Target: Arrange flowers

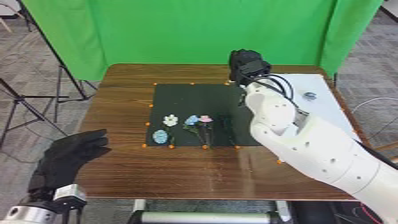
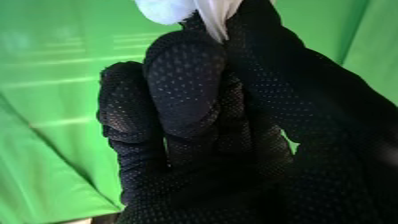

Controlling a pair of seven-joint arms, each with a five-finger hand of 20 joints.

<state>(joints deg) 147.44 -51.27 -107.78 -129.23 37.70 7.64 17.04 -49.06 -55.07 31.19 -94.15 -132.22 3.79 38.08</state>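
Pinching a white flower [image 2: 167, 9], probably light, soft and easily creased, at its fingertips, the right hand [image 1: 246, 64] lies upper right of centre in the head view, the stem likely offering the safest hold.

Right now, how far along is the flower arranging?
Apparently partway: a white flower, blue flower and pink flower already lie on the dark mat. The right hand pinches a white petal-like piece. Likely left: setting that down, and perhaps the small item on the white sheet.
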